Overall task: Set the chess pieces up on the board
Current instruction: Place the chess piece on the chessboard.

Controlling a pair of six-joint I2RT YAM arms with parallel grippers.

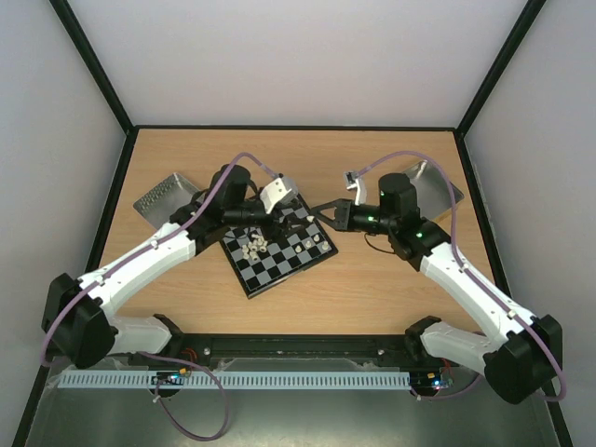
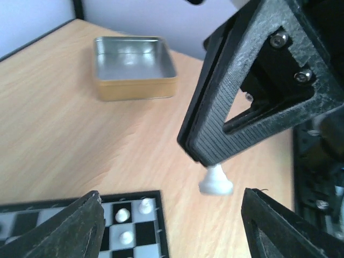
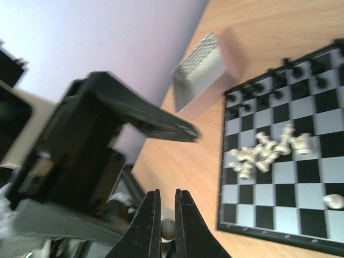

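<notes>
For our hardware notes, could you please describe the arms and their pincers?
Both the left arm and right arm have white links, black joints and a purple cable looped alongside. The left pincer and right pincer are black; the right one's fingers are ribbed with triangular cut-outs.

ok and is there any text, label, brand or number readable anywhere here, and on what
None readable in any view.
board: plain checks, no letters or numbers visible.
gold tray and silver tray: bare metal, no label.
right gripper, shut on white piece: no brand visible.
</notes>
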